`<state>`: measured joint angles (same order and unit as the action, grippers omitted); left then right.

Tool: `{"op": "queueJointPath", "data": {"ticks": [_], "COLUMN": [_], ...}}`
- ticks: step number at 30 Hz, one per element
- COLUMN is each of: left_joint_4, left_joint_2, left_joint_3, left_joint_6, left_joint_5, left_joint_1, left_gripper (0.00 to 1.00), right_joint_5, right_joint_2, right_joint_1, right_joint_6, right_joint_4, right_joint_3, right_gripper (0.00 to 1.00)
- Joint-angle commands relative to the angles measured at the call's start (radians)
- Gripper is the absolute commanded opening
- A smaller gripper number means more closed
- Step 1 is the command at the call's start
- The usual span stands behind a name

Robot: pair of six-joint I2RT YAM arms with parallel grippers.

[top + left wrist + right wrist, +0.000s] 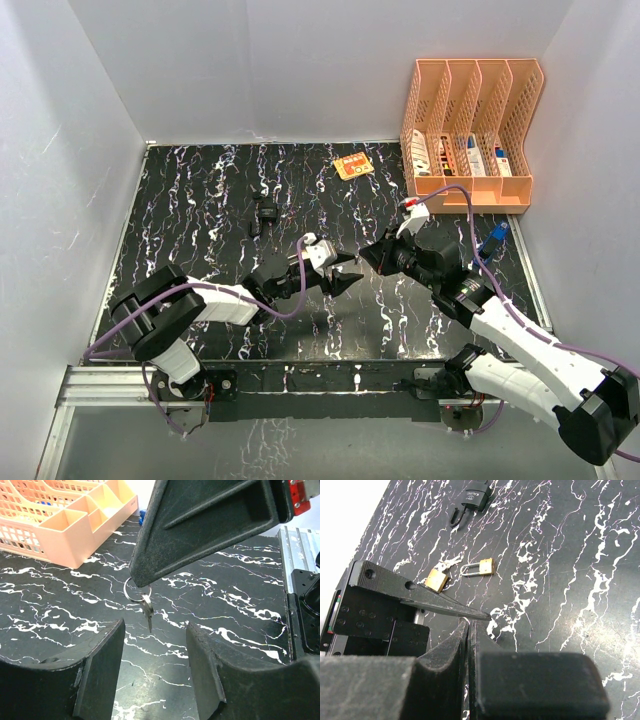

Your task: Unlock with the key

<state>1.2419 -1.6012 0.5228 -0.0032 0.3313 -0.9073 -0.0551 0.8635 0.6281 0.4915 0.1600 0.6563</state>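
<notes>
My right gripper (pixel 469 623) is shut on a small key ring (pixel 133 590), and a silver key (pixel 147 611) hangs down from the ring above the table. In the left wrist view the key's tip dangles just beyond my left gripper (pixel 156 626), whose jaws stand open with nothing between them. Two brass padlocks (pixel 437 580) (pixel 483 567) lie on the black marbled table behind the left gripper's finger (pixel 425 599). A black padlock (pixel 265 214) lies farther back. From above, both grippers meet at mid-table: left gripper (pixel 345 276), right gripper (pixel 370 254).
A peach file organiser (pixel 470 130) with pens and small items stands at the back right. An orange card (pixel 352 165) lies near the back edge. White walls enclose the table on three sides. Purple cables trail from both arms.
</notes>
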Motion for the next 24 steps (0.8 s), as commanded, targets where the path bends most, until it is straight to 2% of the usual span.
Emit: {"op": "queueJointPath", "data": {"ticks": [1, 5, 15, 24], "left_joint_4": [0.050, 0.050, 0.031, 0.020], "left_joint_2": [0.002, 0.007, 0.021, 0.042], "left_joint_3": [0.032, 0.033, 0.032, 0.010], "left_joint_6": [0.014, 0.020, 0.023, 0.028], "left_joint_5": [0.046, 0.049, 0.052, 0.029], "left_joint_1": [-0.008, -0.011, -0.016, -0.018], "left_gripper": [0.49, 0.48, 0.35, 0.31], "right_joint_5": [0.012, 0.013, 0.022, 0.032], "right_joint_2": [-0.017, -0.016, -0.022, -0.029], "right_joint_1": [0.005, 0.005, 0.005, 0.004], "right_joint_6": [-0.009, -0.008, -0.008, -0.008], "right_joint_4": [-0.027, -0.027, -0.025, -0.017], "right_joint_3": [0.002, 0.000, -0.004, -0.002], "right_gripper": [0.00, 0.00, 0.00, 0.00]}}
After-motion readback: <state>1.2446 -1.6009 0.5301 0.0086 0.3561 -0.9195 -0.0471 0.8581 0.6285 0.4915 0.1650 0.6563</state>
